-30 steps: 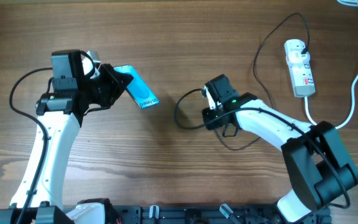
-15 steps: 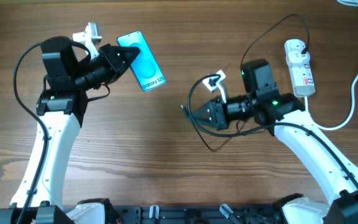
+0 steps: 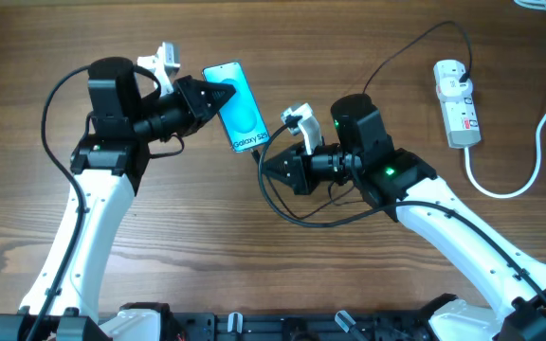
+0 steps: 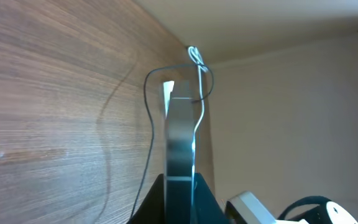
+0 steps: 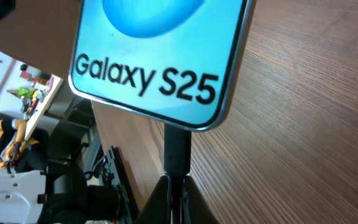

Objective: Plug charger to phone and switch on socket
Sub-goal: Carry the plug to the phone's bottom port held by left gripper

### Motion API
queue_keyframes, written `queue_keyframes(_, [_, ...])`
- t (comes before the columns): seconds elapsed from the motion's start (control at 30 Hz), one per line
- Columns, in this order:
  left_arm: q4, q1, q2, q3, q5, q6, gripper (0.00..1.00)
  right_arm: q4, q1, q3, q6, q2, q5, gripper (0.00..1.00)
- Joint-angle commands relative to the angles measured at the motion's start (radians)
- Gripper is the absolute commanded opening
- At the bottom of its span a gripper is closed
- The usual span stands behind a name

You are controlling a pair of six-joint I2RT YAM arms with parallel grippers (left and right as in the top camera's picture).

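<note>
Upper left of centre, the left hand (image 3: 218,98) pinches the flat turquoise-screened smartphone (image 3: 239,117) over the brown wooden counter (image 3: 207,256) — just right, the right hand (image 3: 271,166) pinches the thin black charger cable (image 3: 282,210) by its dark connector tip (image 5: 177,149), touching the smartphone's bottom edge — and the white plastic power strip (image 3: 457,116) lies upper right.

overhead looks down, both wrists near phone (image 5: 160,50)

The left arm reaches in from the left of the phone (image 3: 243,118), the left gripper (image 3: 218,98) clamped on its left edge. The right arm bends in from the phone's right, the right gripper (image 3: 273,167) pinching the charger (image 5: 178,148) at the phone's lower end.
</note>
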Motion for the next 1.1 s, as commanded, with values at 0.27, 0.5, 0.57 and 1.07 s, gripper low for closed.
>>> queue_keyframes(0.27, [-0.019, -0.003, -0.016, 0.012, -0.060, 0.066, 0.04, -0.026, 0.005, 0.023, 0.008, -0.064, 0.006, 0.05])
queue_keyframes(0.5, [-0.026, -0.005, -0.016, 0.012, -0.060, 0.066, 0.04, -0.010, 0.055, 0.023, 0.027, -0.064, 0.095, 0.05])
queue_keyframes(0.57, [-0.047, -0.005, -0.016, 0.012, -0.060, 0.071, 0.04, -0.010, 0.055, 0.023, 0.027, -0.064, 0.119, 0.05])
queue_keyframes(1.07, [-0.050, -0.005, -0.016, 0.012, -0.078, 0.073, 0.04, -0.039, 0.056, 0.023, 0.027, -0.064, 0.136, 0.04])
